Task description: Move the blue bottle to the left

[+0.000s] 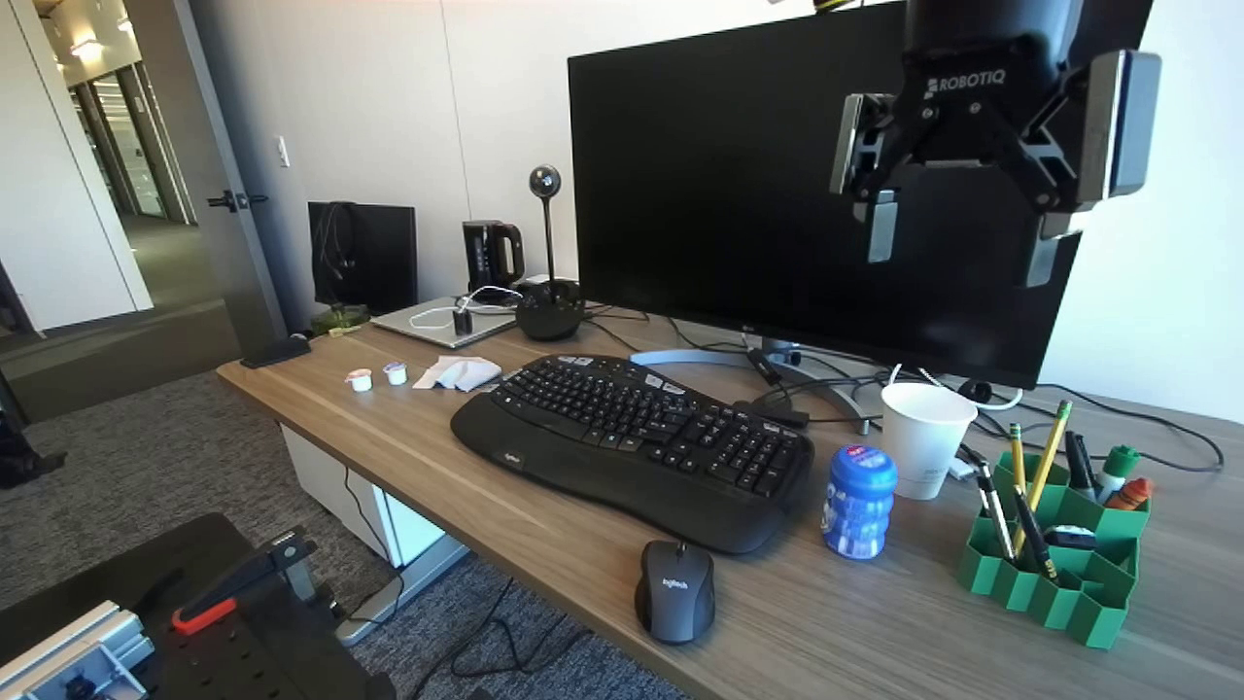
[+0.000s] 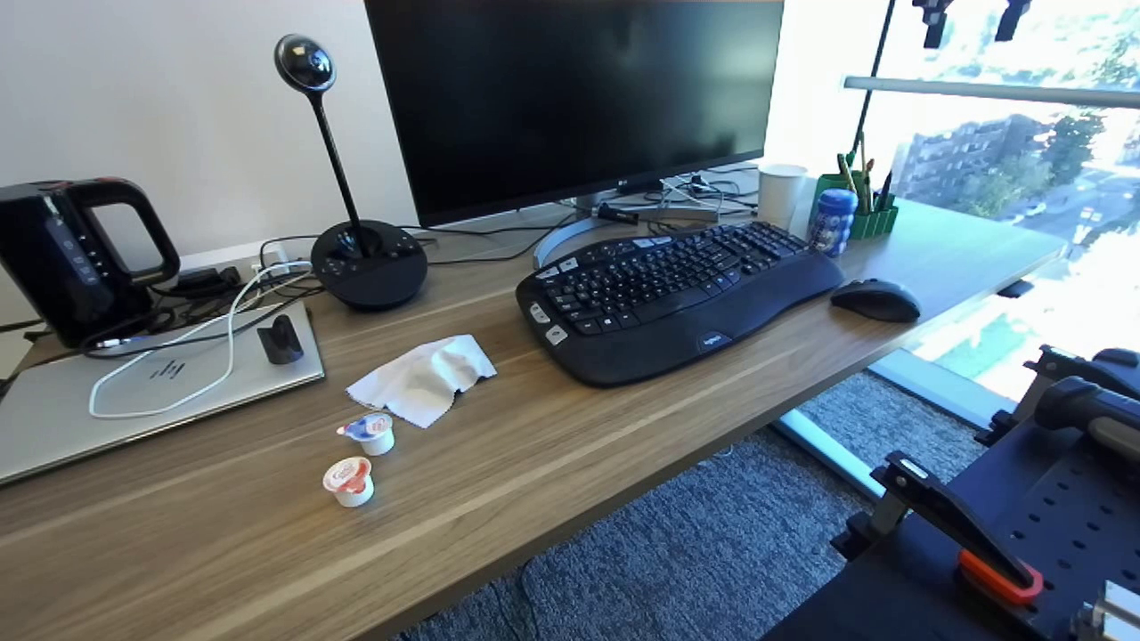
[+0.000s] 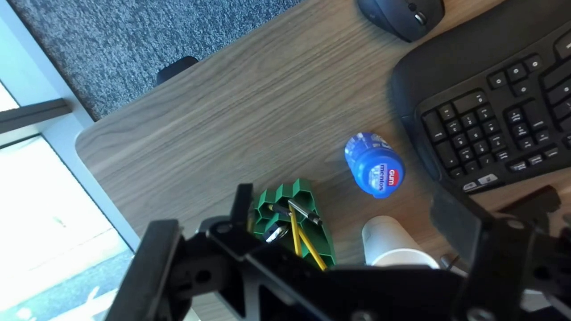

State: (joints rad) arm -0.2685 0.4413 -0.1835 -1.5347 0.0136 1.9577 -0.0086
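Note:
The blue bottle (image 1: pixel 860 501) stands upright on the wooden desk, just beyond the right end of the keyboard and in front of a white cup. It also shows in an exterior view (image 2: pixel 834 221) and in the wrist view (image 3: pixel 374 165), where its blue cap faces the camera. My gripper (image 1: pixel 962 243) is open and empty, high above the desk in front of the monitor. Its fingertips also show at the top of an exterior view (image 2: pixel 971 27). In the wrist view my gripper (image 3: pixel 348 205) has its fingers wide apart, with the bottle beyond them and touching nothing of them.
A white cup (image 1: pixel 925 437) stands close behind the bottle. A green pen holder (image 1: pixel 1054 603) with upright pencils and pens is beside it. A black keyboard (image 1: pixel 632 447), a mouse (image 1: pixel 675 593) and a large monitor (image 1: pixel 739 194) are near. Cables lie behind. The desk's front edge runs past the mouse.

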